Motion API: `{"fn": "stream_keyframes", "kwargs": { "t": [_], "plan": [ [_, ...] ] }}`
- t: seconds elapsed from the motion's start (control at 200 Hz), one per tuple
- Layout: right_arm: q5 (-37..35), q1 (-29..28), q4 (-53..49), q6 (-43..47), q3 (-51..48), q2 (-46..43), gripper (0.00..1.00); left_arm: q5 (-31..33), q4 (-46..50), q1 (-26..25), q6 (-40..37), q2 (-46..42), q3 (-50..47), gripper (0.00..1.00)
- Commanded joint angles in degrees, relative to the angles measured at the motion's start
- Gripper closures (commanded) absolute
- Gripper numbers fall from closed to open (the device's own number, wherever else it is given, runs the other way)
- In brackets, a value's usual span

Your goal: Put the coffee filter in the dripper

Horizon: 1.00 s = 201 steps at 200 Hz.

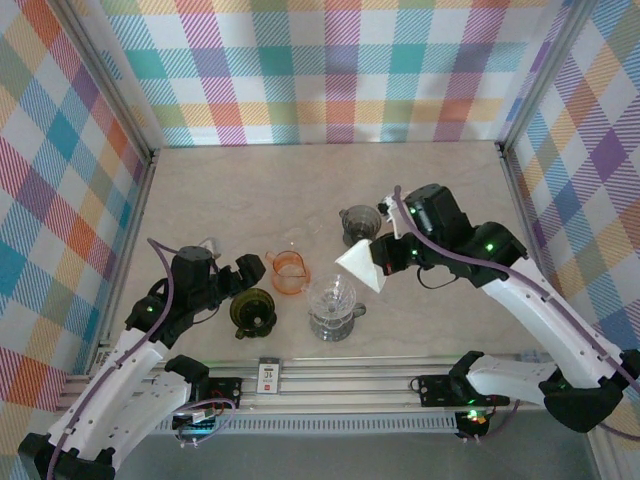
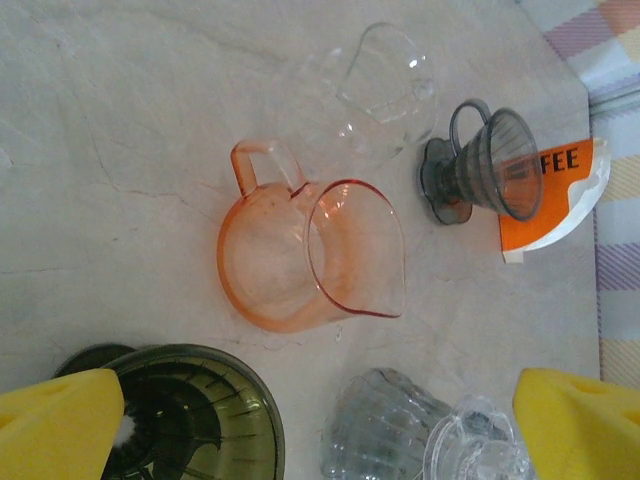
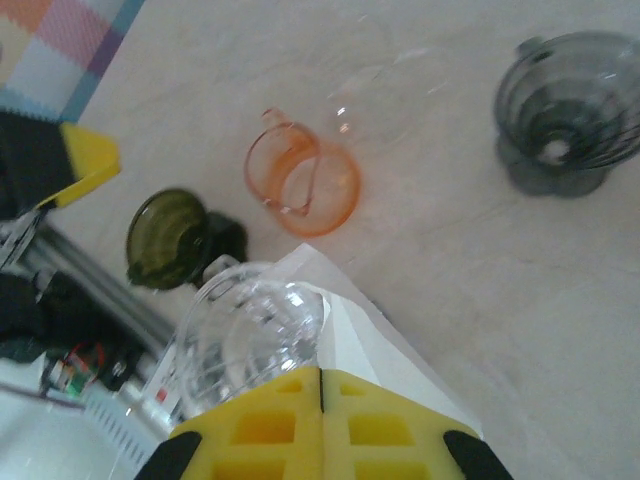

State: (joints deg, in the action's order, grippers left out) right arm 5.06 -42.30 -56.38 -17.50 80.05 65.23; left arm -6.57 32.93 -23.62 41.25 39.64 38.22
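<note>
The orange jug [image 1: 289,272] (translucent) stands between the olive dripper [image 1: 253,311] and grey dripper [image 1: 359,224].

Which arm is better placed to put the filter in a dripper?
Right. The right pincer is shut on the white filter, which hangs just beside the clear dripper. The left pincer stands open and empty by the olive dripper.
</note>
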Motion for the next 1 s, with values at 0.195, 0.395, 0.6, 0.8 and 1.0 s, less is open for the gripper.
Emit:
{"fn": "stream_keyframes", "kwargs": {
  "t": [0.195,0.395,0.6,0.8,1.0],
  "plan": [
    [-2.5,-8.6,-13.6,-0.7,12.4,11.2,1.0,-3.8,-0.1,-0.8,-1.7,-0.2,1.7,0.0],
    [-2.9,-12.0,-17.6,0.3,18.9,19.7,1.0,-4.9,-0.2,-0.8,-1.8,-0.5,1.9,0.0],
    [-1.1,-13.4,-15.0,0.0,20.2,25.4,1.0,-6.0,-1.1,-0.8,-1.7,-1.0,1.7,0.0],
    [0.1,-13.5,-8.6,-1.5,14.6,27.7,1.0,-6.8,-1.4,-0.8,-1.5,-1.1,1.9,0.0],
    [0.2,-13.5,-5.0,-2.7,10.2,28.0,0.98,-7.3,-1.6,-0.8,-1.6,-1.1,1.8,0.0]
  ]
}}
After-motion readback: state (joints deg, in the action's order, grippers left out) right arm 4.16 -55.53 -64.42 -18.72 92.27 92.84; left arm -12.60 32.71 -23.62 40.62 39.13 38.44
